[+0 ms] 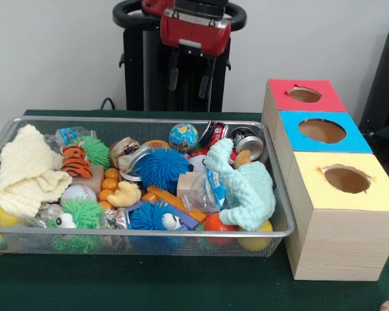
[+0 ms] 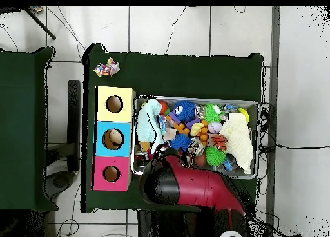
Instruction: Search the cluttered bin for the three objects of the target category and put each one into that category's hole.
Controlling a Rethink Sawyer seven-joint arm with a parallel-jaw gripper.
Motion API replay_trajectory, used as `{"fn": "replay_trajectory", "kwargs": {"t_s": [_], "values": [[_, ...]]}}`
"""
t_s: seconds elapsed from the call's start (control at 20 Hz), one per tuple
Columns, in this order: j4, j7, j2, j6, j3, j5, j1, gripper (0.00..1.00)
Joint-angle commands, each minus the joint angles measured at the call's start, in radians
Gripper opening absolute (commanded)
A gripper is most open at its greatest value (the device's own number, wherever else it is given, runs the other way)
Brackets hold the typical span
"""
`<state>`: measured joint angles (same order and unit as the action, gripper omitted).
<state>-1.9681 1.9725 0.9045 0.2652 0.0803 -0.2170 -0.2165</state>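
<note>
The black two-fingered gripper hung raised behind the silver wire-mesh bin, its fingers spread apart and holding nothing, under the red wrist housing of the arm. Below and in front of it, inside the bin, lay a small blue-and-green globe ball, a spiky blue rubber ball and a striped orange tiger plush. Nearer the front rim sat a pale yellow curved toy and a mint-green knitted cloth; a cream knitted cloth draped over the bin's far end, well away from the gripper. Beside the bin stood a row of wooden boxes with holes: red-topped, blue-topped and yellow-topped.
</note>
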Motion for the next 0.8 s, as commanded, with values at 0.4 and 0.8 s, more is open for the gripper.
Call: {"fn": "replay_trajectory", "kwargs": {"t_s": [0.4, 0.8], "values": [[-0.062, 0.061, -0.102, -0.118, -0.086, -0.093, -0.021, 1.00], [-0.053, 0.078, -0.122, -0.141, -0.071, -0.101, -0.010, 1.00]]}}
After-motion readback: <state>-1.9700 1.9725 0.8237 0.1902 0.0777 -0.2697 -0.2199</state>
